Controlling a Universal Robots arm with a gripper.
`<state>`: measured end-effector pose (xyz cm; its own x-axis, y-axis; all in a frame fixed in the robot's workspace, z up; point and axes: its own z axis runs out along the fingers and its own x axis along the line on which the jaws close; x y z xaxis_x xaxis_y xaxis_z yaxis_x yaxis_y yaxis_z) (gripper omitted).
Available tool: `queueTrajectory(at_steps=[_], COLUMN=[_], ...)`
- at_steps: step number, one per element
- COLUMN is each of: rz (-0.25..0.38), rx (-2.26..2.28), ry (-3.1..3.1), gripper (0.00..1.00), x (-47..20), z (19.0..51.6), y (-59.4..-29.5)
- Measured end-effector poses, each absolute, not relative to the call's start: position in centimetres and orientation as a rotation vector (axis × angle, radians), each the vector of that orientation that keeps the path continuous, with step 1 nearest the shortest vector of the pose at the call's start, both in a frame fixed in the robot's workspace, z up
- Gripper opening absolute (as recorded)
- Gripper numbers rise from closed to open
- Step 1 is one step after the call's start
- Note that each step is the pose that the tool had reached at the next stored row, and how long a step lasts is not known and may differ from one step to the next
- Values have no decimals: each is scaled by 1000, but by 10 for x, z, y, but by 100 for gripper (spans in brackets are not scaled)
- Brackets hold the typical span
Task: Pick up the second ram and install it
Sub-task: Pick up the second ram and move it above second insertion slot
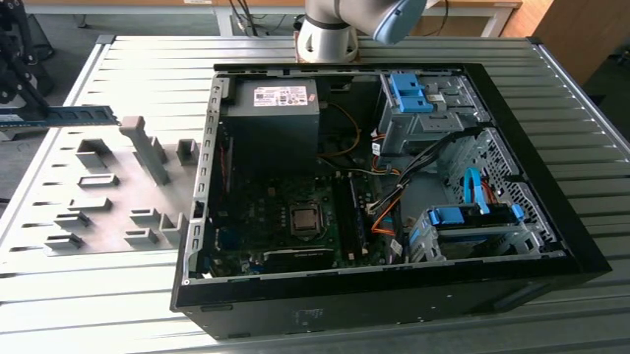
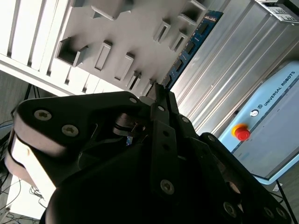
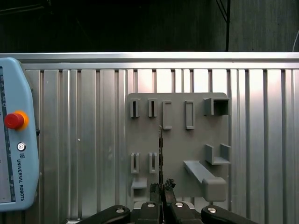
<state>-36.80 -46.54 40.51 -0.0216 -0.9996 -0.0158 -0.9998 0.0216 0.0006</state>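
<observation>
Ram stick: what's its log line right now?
gripper shut on ram stick | held over grey holder plate | computer case open

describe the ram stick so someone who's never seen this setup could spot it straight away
Start at the open computer case, then go to the grey slotted plate on the exterior view's left. Above its far edge, the claw grips the ram stick: a thin blue-green board with black chips, unlike the grey blocks below.
</observation>
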Motion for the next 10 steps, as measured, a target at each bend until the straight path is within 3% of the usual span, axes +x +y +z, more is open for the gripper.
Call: queueTrajectory(at_steps=[10], rz=[18], rx=[-2190], ry=[2237], gripper=[14], x=[-357], z=[405], y=[-465])
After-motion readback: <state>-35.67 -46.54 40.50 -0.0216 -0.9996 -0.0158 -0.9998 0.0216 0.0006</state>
